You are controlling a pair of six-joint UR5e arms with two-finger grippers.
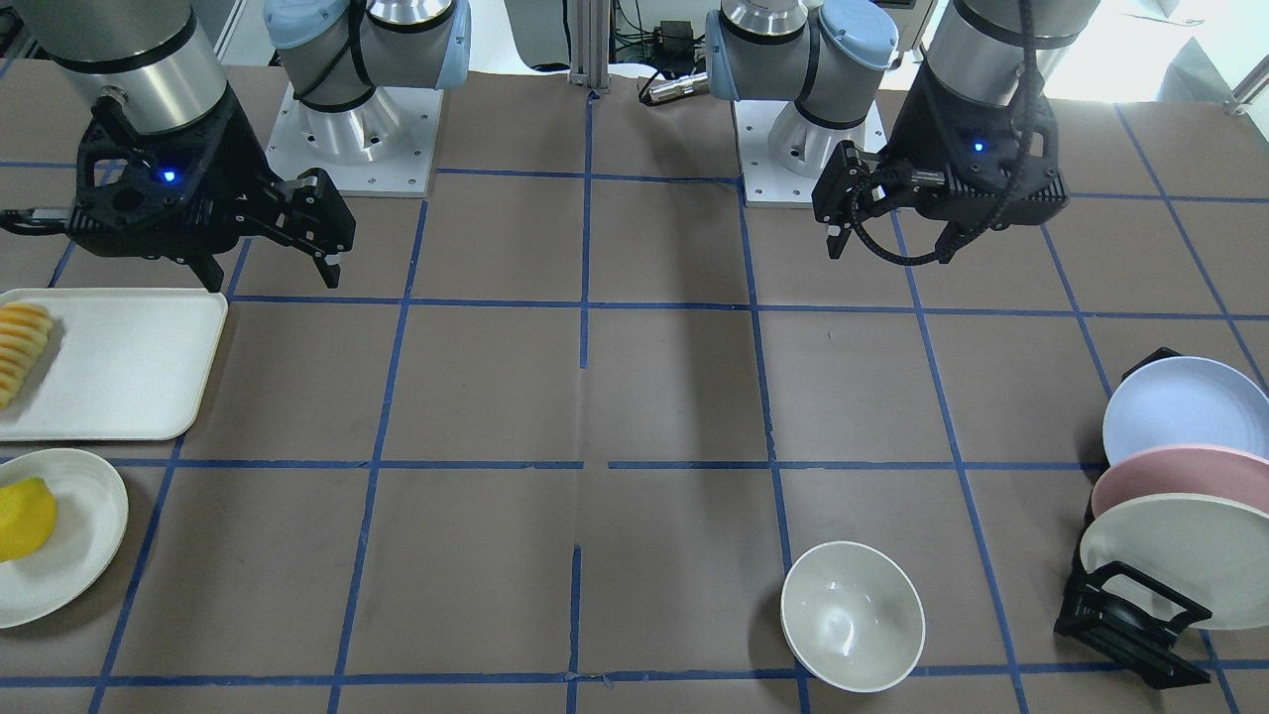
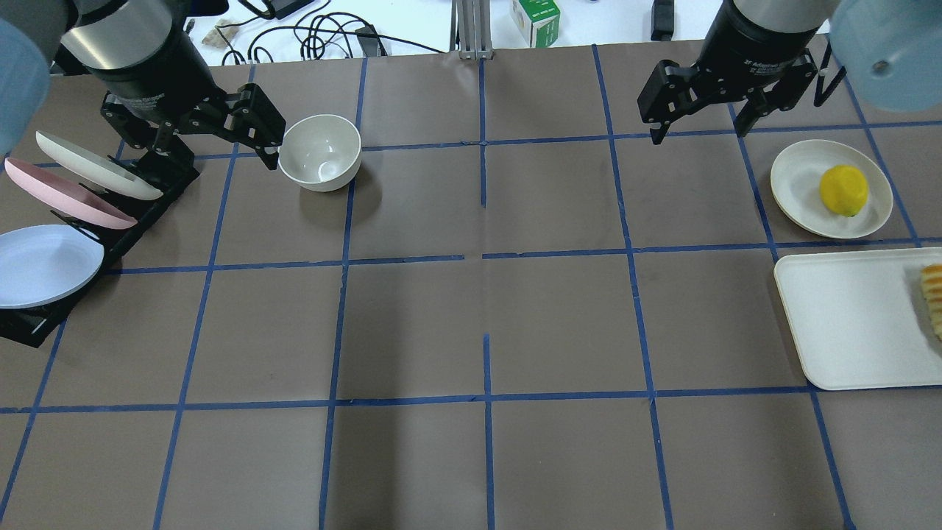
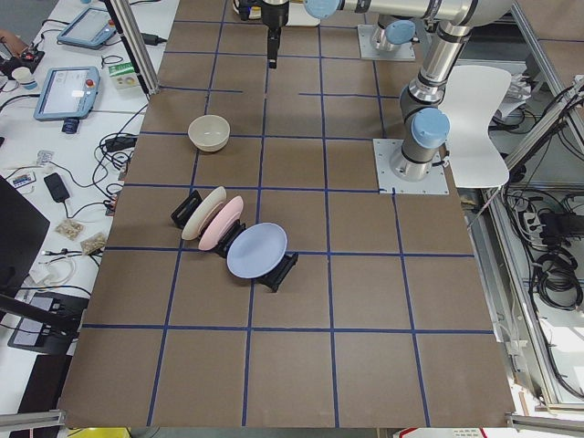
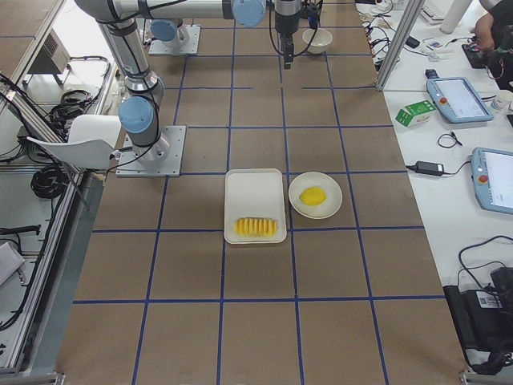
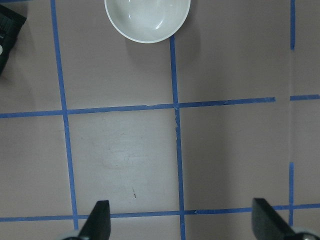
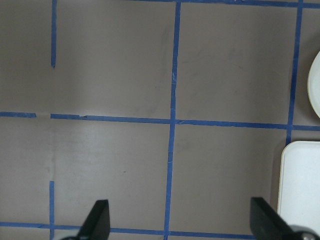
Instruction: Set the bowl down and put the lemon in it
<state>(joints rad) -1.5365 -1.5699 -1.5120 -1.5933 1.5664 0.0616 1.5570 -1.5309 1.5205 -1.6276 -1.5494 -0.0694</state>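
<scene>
The off-white bowl [image 2: 321,152] stands upright and empty on the table's far left part; it also shows in the front view [image 1: 853,615] and at the top of the left wrist view [image 5: 147,17]. My left gripper [image 2: 213,143] hangs open and empty above the table just left of the bowl, apart from it. The yellow lemon [image 2: 844,190] lies on a small white plate [image 2: 795,184] at the far right. My right gripper [image 2: 699,129] is open and empty, left of that plate, above bare table [image 6: 180,225].
A white tray [image 2: 846,324] with a ridged bread roll lies near the plate on the right. A black rack [image 2: 154,199] with three plates on edge stands at the left, under my left arm. Blue tape lines grid the brown table.
</scene>
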